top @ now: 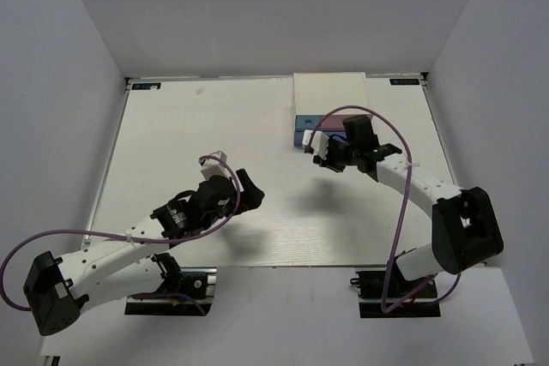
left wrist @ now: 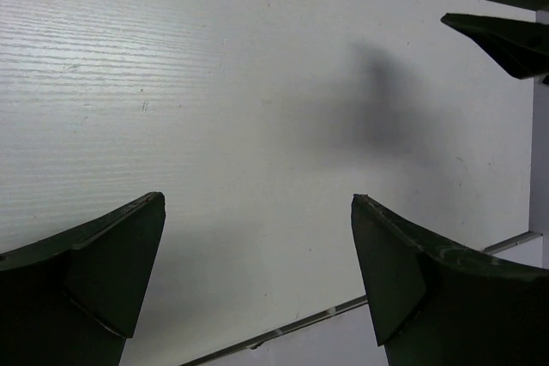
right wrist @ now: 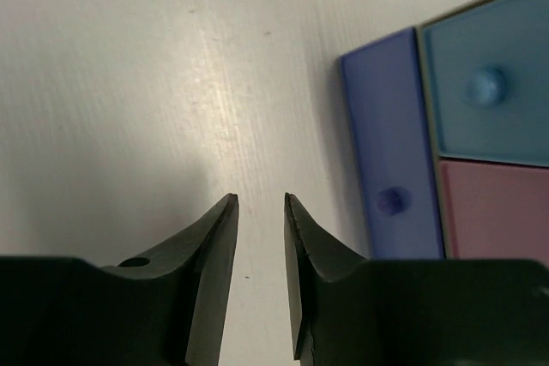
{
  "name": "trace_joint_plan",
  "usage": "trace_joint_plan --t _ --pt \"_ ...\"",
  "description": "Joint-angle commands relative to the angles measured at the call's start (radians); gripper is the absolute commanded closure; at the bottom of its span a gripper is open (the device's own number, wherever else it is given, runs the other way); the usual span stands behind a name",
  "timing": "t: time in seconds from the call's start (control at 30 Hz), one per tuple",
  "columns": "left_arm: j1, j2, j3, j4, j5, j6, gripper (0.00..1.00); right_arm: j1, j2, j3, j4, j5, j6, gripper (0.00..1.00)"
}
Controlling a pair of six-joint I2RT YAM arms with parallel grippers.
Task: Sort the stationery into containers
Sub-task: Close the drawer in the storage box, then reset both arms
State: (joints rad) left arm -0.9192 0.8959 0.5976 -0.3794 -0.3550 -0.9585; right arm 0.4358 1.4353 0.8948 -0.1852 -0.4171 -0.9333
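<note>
Looking to the table's (top: 214,126) far edge, right of middle, you find the white-topped cabinet (top: 329,92), its violet-blue drawer (right wrist: 390,152) beside the light-blue drawer (right wrist: 489,83) and the pink drawer (right wrist: 493,207). Your right gripper (right wrist: 262,199) hangs just before them, jaws slightly parted, holding nothing. Your left gripper (left wrist: 257,199) hovers mid-table, jaws wide, released.

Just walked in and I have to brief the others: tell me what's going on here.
Two robot arms work at a white table. The right end effector hangs in front of the mini cabinet, near its indigo drawer, light blue drawer and pink drawer, jaws slightly apart with nothing between them. The left end effector hovers wide open over the table, holding nothing. No stationery shows in any view.
</note>
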Motion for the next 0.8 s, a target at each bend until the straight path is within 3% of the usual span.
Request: trace_joint_plan --t 0.0,0.1,0.23,0.37,0.4,0.47,0.5,0.6,0.77 --pt "0.002 -0.005 0.016 0.031 0.008 0.018 0.01 -0.003 0.048 0.061 -0.028 0.110 0.091 0.66" --pt "0.002 -0.005 0.016 0.022 0.008 0.018 0.01 -0.017 0.108 0.107 -0.031 0.172 0.120 0.72" --pt "0.002 -0.035 0.016 0.004 -0.002 0.018 0.01 -0.040 0.102 0.154 -0.077 0.060 0.131 0.91" --pt "0.002 -0.074 0.016 -0.007 -0.021 0.018 0.01 -0.037 0.039 0.177 -0.105 -0.034 0.225 0.90" --pt "0.002 -0.084 0.028 -0.007 -0.030 0.018 0.01 -0.035 0.021 0.196 -0.105 -0.035 0.261 0.84" --pt "0.002 -0.084 0.059 -0.016 -0.030 0.041 0.01 -0.039 -0.013 0.219 -0.083 0.003 0.419 0.44" --pt "0.002 -0.084 0.068 -0.016 -0.030 0.053 0.01 -0.039 -0.050 0.222 -0.076 0.014 0.456 0.10" --pt "0.002 -0.074 0.102 0.005 -0.030 0.104 0.01 -0.037 -0.116 0.217 -0.074 0.081 0.626 0.10" --pt "0.002 -0.008 0.157 0.016 -0.007 0.173 0.01 -0.040 -0.231 0.190 -0.111 0.155 0.680 0.10"
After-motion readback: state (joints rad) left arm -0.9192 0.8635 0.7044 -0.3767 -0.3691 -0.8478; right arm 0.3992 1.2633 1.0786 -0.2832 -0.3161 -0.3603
